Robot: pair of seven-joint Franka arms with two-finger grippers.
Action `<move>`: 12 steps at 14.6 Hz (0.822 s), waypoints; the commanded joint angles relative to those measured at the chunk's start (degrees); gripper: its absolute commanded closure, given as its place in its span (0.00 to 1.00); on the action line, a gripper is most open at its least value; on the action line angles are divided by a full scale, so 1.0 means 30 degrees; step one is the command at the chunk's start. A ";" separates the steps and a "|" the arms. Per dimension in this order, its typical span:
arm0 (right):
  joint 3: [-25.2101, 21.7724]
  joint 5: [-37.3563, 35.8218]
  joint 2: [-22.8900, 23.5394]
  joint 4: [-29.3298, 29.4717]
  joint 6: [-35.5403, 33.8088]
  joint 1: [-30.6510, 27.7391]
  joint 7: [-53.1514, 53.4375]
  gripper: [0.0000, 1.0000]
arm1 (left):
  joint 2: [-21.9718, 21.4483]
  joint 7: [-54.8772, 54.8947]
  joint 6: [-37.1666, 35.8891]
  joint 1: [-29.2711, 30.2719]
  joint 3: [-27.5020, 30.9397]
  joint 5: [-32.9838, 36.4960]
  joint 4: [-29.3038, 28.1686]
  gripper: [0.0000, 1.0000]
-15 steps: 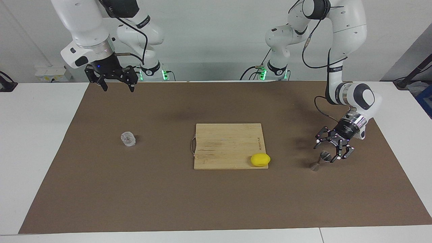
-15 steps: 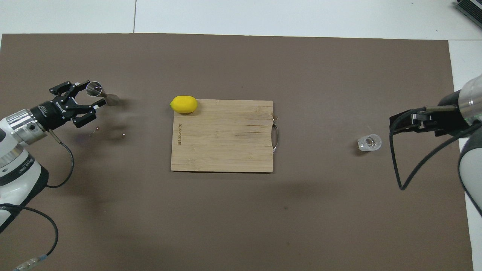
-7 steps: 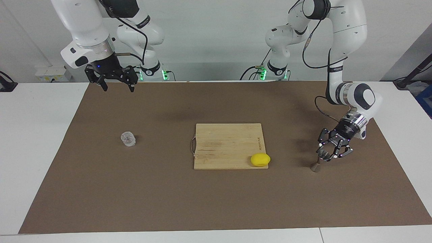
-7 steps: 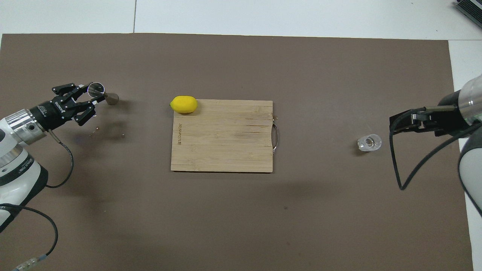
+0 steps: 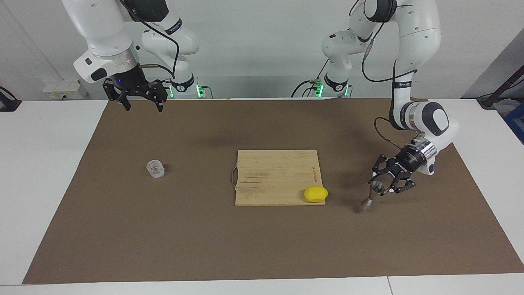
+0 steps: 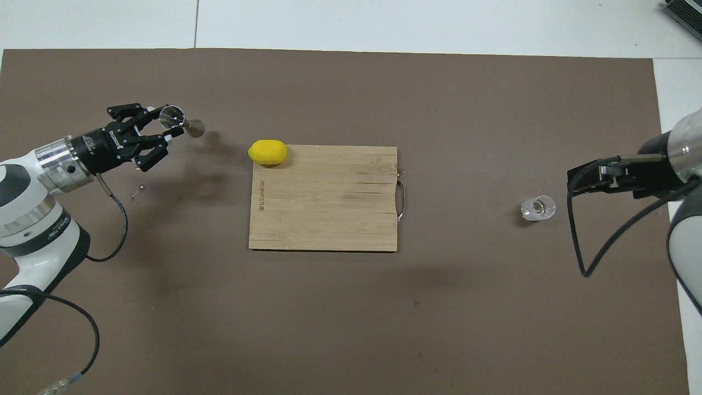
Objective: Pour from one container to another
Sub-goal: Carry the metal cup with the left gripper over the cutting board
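Note:
The steel jigger (image 5: 370, 197) (image 6: 181, 122) hangs tilted over the brown mat toward the left arm's end of the table. My left gripper (image 5: 384, 187) (image 6: 163, 124) is shut on its upper cone, and its lower cone points down toward the cutting board. The base does not touch the mat. The small clear glass cup (image 5: 155, 169) (image 6: 538, 208) stands alone on the mat toward the right arm's end. My right gripper (image 5: 141, 103) (image 6: 589, 176) waits open, up in the air over the mat's edge by the robots, apart from the cup.
A wooden cutting board (image 5: 274, 172) (image 6: 329, 208) with a metal handle lies in the middle of the mat (image 5: 204, 237). A yellow lemon (image 5: 315, 194) (image 6: 267, 152) sits on the board's corner nearest the jigger.
My left gripper closed on the jigger's upper cone, then carried it tilted toward the cutting board and lemon. The right arm and the glass cup have not moved.

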 commanded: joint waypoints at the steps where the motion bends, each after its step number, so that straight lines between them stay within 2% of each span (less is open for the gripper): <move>1: 0.0075 0.0131 -0.0124 -0.0225 0.0223 -0.0153 -0.0606 0.00 | -0.1002 -0.1008 -0.0314 -0.0130 -0.1020 -0.0311 -0.0088 1.00; 3: 0.0075 0.0131 -0.0124 -0.0225 0.0223 -0.0153 -0.0606 0.00 | -0.1471 -0.1624 0.0532 -0.0159 -0.2047 -0.0341 0.0058 1.00; 6: 0.0075 0.0131 -0.0124 -0.0195 0.0223 -0.0211 -0.0606 0.00 | -0.2058 -0.2505 0.2730 -0.1384 -0.3250 -0.0487 0.0117 1.00; 10: 0.0075 0.0161 -0.0124 -0.0195 0.0194 -0.0270 -0.0576 0.00 | -0.2176 -0.3063 0.3726 -0.3697 -0.3252 -0.0779 -0.0087 1.00; 12: 0.0075 0.0306 -0.0124 -0.0195 0.0194 -0.0387 -0.0576 0.00 | -0.2147 -0.3034 0.4897 -0.5016 -0.3223 -0.2178 -0.0204 1.00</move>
